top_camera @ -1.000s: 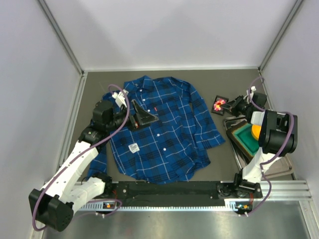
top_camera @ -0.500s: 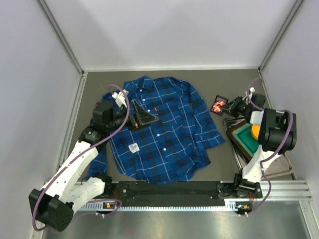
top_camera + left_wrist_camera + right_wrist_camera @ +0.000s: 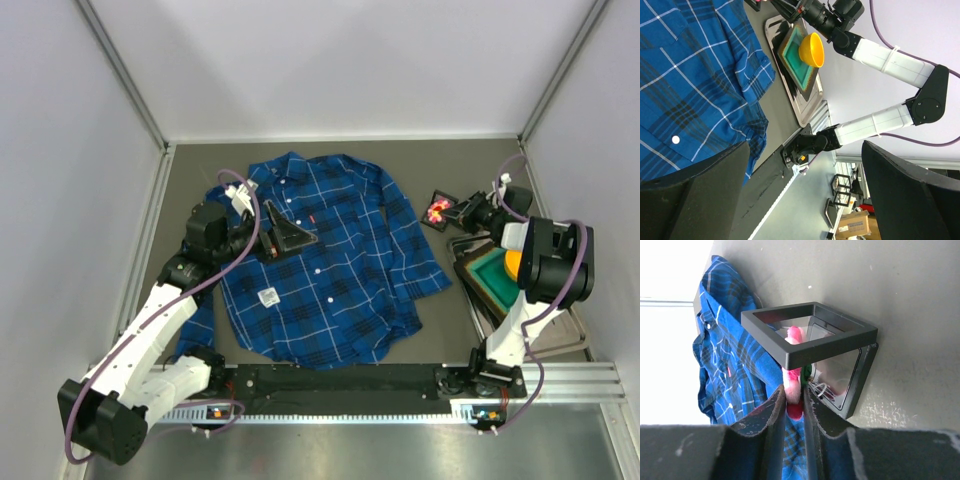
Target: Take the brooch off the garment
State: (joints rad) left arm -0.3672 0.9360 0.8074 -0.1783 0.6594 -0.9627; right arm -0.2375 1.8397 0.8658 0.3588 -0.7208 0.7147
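Two containers lie on the right arm's side of the table (image 3: 450,165). Directly ahead of the right gripper (image 3: 793,391), a small black frame box (image 3: 830,347) stands hinged open. The brooch (image 3: 791,382), pink with a red lower part, sits between its two square frames. The gripper's fingertips stand a narrow gap apart on either side of the brooch. Whether they press it or merely flank it cannot be told. Behind that gripper, back toward its arm's base, a metal tray (image 3: 802,110) carries a brown-rimmed green square dish (image 3: 792,57), and an orange bowl (image 3: 811,49) sits in the dish.

The brooch is off the garment (image 3: 330,270), which lies spread flat beyond the box, with one sleeve near it. The left gripper (image 3: 805,150) is over the shirt's chest just below the collar, released, its jaws gaping wide.

Only the right wrist view shows the box's clear panes. There the upper frame's bar crosses in front of the brooch and hides its middle. From overhead the box is just a dark square with a pink spot, and the right arm covers part of the tray. The left wrist view shows dish and bowl whole, with plaid cloth and a white button under its own fingers. A white square tag (image 3: 268,296) shows only from overhead, on the shirt front on the arm-base side of the left gripper.
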